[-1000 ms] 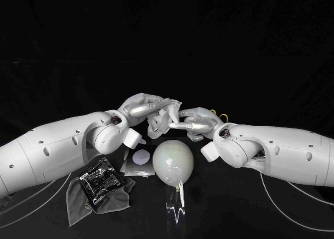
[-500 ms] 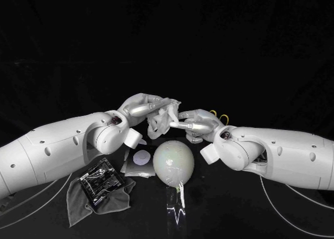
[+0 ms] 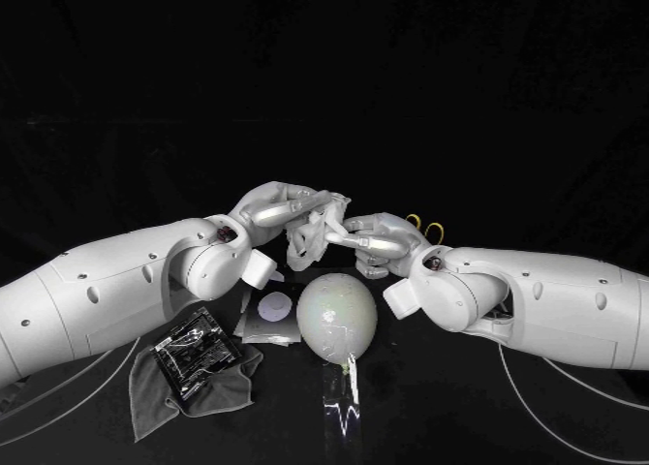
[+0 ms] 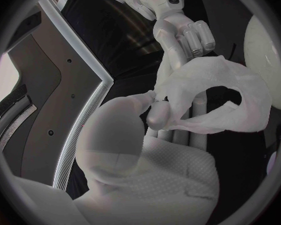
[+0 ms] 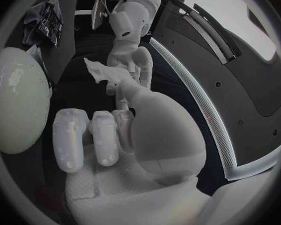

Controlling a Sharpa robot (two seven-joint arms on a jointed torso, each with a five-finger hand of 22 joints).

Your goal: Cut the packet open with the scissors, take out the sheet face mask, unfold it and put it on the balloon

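Observation:
The white sheet face mask hangs crumpled between my two hands, above and behind the balloon. My left hand pinches the mask at one edge between thumb and finger. My right hand meets the opposite edge, its fingertips on the fabric. In the right wrist view the mask sits between my right hand and my left hand. The pale green balloon lies on the table. The cut silver packet lies to its left. The scissors' yellow handles show behind my right hand.
A grey cloth with a black packet on it lies at the front left, under my left forearm. A clear plastic strip runs from the balloon's neck toward the table's front.
My right hand and arm have moved only a little, and its fingers have closed in on the mask. The left hand has hardly moved.

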